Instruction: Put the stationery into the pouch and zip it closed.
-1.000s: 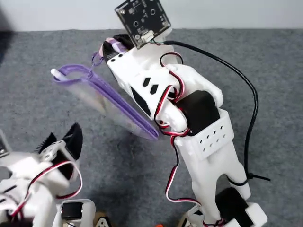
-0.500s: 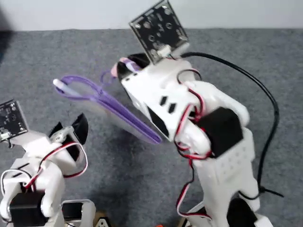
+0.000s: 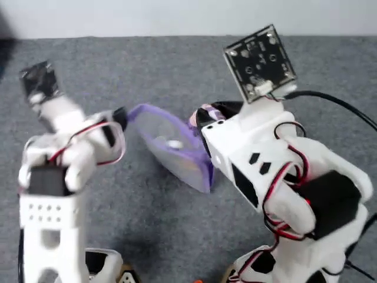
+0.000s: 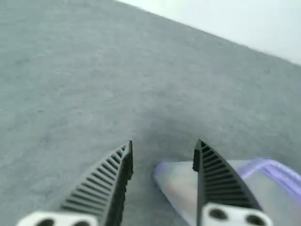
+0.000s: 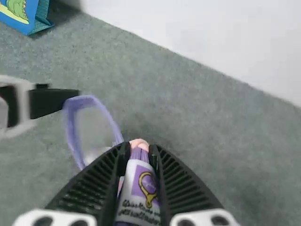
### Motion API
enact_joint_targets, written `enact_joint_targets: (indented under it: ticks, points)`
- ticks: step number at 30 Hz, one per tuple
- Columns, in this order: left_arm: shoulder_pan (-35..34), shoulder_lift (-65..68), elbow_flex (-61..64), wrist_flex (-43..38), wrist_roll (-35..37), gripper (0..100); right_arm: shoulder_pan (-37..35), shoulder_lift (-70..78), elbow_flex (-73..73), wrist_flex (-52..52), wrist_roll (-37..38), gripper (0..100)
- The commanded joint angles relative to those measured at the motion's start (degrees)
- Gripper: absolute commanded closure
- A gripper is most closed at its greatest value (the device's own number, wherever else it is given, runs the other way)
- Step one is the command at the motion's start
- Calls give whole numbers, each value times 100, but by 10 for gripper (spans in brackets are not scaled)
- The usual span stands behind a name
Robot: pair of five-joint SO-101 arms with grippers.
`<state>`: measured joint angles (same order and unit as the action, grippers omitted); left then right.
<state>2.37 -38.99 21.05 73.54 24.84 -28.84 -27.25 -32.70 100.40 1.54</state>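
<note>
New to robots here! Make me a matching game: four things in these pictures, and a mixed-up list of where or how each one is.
Things:
1. left gripper
2. right gripper
3. pouch
4. blue box

States or places:
A. shut on a purple item with a pink tip
B. clear, with a purple edge
C. open, at the pouch's end
D. by the wall

Pairs: 1-C, 2-A, 3-B, 4-D

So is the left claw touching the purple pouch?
Cannot tell. In the left wrist view the corner of the pouch lies between the fingers of the open left gripper, one finger overlapping it, with no plain contact or gap.
</note>
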Motion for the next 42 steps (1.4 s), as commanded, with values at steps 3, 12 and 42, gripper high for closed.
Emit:
enact_joint_targets:
  ticks: [3, 12, 42]
  points:
    - [1415, 897, -1218, 123, -62, 794, 198, -163, -237, 207, -114, 991]
    - [1160, 1099, -1499, 299, -79, 794, 1473, -215, 176, 198, -141, 991]
    - [3103, -246, -312, 519, 316, 621, 444, -365, 1248, -1807, -615, 991]
